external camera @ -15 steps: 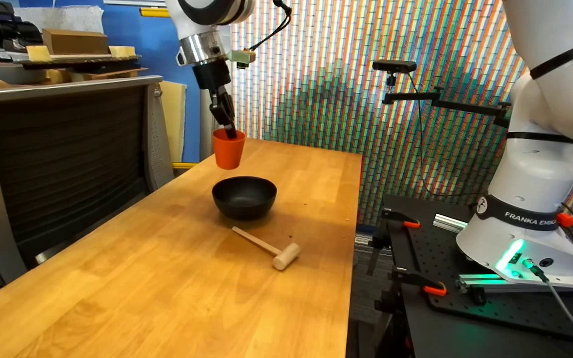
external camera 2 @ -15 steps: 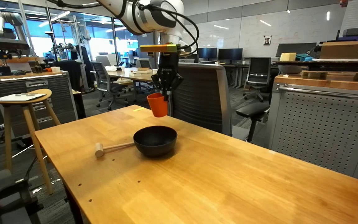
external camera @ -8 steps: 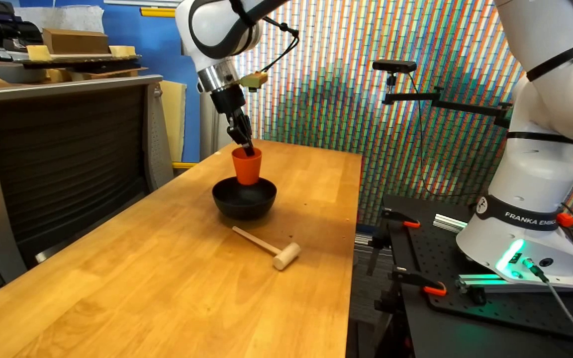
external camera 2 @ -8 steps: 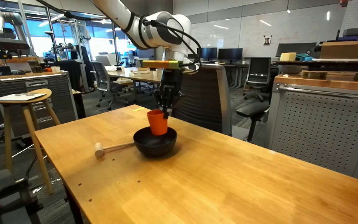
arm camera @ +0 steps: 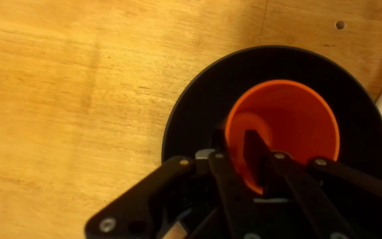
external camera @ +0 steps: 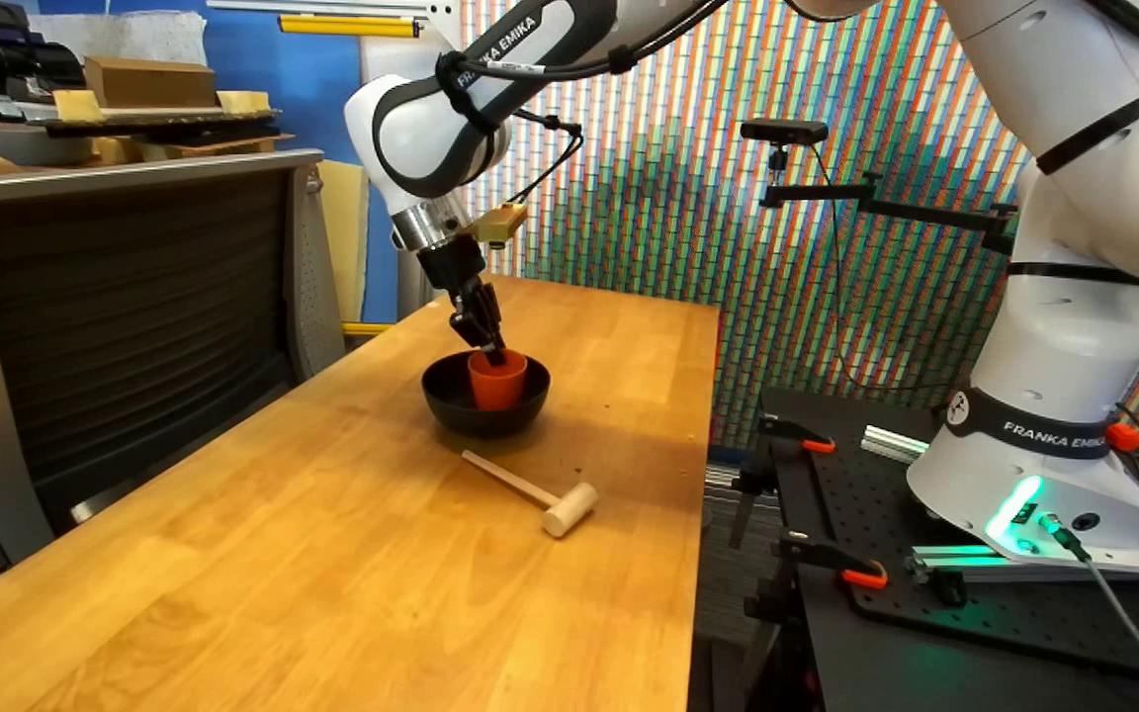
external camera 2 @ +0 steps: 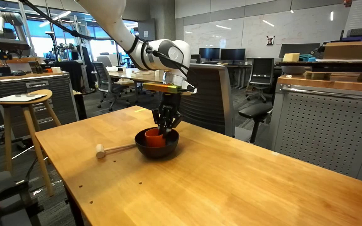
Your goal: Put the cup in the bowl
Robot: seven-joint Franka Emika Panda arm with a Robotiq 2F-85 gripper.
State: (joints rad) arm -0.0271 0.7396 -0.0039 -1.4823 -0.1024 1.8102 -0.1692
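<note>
The orange cup [external camera: 498, 390] sits in the black bowl [external camera: 482, 424], mid-frame, on a shiny wooden surface [external camera: 332, 554] with little holes [arm camera: 340, 25]. The claw [arm camera: 234, 137] is loose at the cup's edge, one finger [arm camera: 255, 152] in, one out, a gap between. A wooden hammer [external camera: 568, 510] lies near. In an exterior view, a stool [external camera 2: 44, 94] stands at left, dark screens [external camera 2: 209, 53] in the upper middle.

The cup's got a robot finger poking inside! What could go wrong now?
The gripper has one finger inside the cup and one outside; whether they're pinching, I can't tell. If it lifts without letting go, the cup might tip or come out.
From above, the outside finger shows between the cup and the bowl rim, so opening wide could shove the bowl.
The mallet lies close to the bowl, so a bowl sliding that way might bump it.
</note>
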